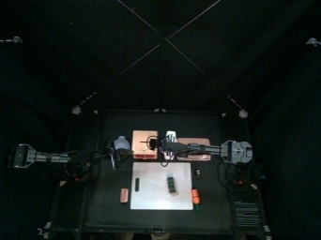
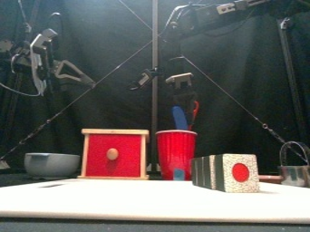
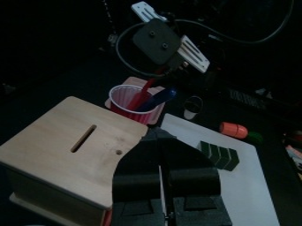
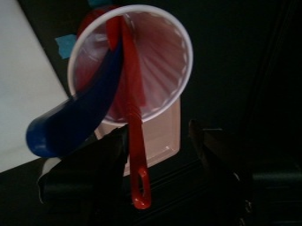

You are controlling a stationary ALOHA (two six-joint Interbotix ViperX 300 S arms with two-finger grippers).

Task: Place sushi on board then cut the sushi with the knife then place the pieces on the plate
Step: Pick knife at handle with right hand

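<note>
The dark green sushi roll (image 1: pixel 167 185) (image 2: pixel 224 172) (image 3: pixel 218 154) lies on the white cutting board (image 1: pixel 153 173). Behind the board stands the red cup (image 2: pixel 176 154) (image 4: pixel 154 53), holding a blue knife (image 4: pixel 77 115) and a red knife (image 4: pixel 132 132). My right gripper (image 2: pixel 179 88) (image 4: pixel 147 159) hangs open just over the knife handles; in the right wrist view the red handle's end lies between the jaws. The pink tray (image 1: pixel 197 154) sits behind the board at the right. My left gripper (image 3: pixel 165 177) (image 1: pixel 120 150) hovers shut over the wooden box (image 3: pixel 71 146), holding nothing.
The wooden box with its red drawer front (image 2: pixel 115 154) stands left of the cup. A blue-grey bowl (image 2: pixel 51 164) sits at the far left and a metal cutter (image 2: pixel 295 169) at the far right. Small red toys (image 1: pixel 124 194) (image 1: pixel 197 197) lie at the board's sides.
</note>
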